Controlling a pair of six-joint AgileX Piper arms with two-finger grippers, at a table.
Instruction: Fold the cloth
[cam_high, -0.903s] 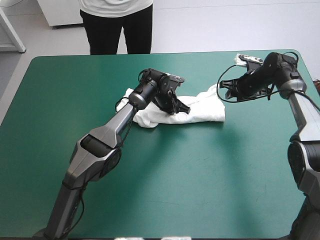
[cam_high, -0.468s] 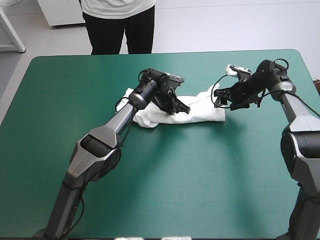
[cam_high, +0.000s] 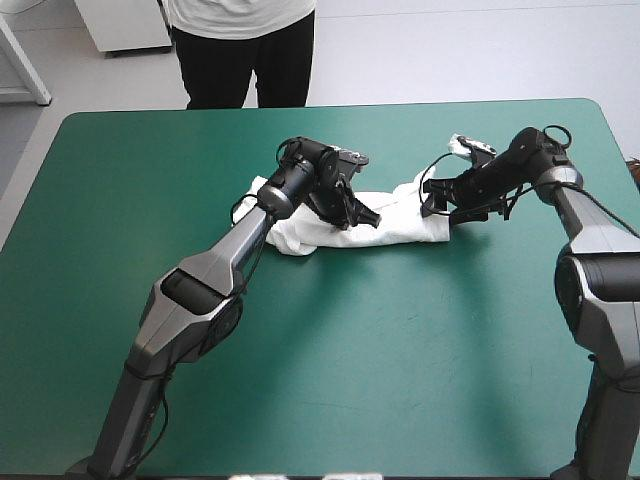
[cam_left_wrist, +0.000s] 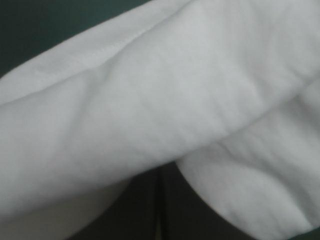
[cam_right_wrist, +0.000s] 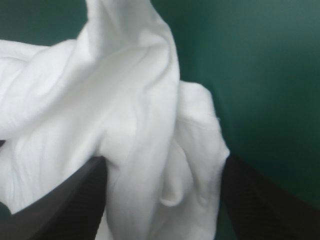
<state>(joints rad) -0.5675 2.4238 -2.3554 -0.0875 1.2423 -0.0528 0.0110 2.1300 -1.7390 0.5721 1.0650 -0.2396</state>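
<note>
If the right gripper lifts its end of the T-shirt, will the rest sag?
Likely floppy: the T-shirt lies in soft crumpled folds. It would probably sag and drag, as the open right gripper straddles only one bunched end.

Bright, even overhead light covers the teal-green table (cam_high: 120, 200), shadows faint and soft. The T-shirt (cam_high: 405, 228) glows white, its folds shaded grey.

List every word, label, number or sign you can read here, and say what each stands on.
None can be read.
The T-shirt shows plain white, with no print or tag in any view.
The teal-green cover bears no marking.
The right gripper shows no lettering.
</note>
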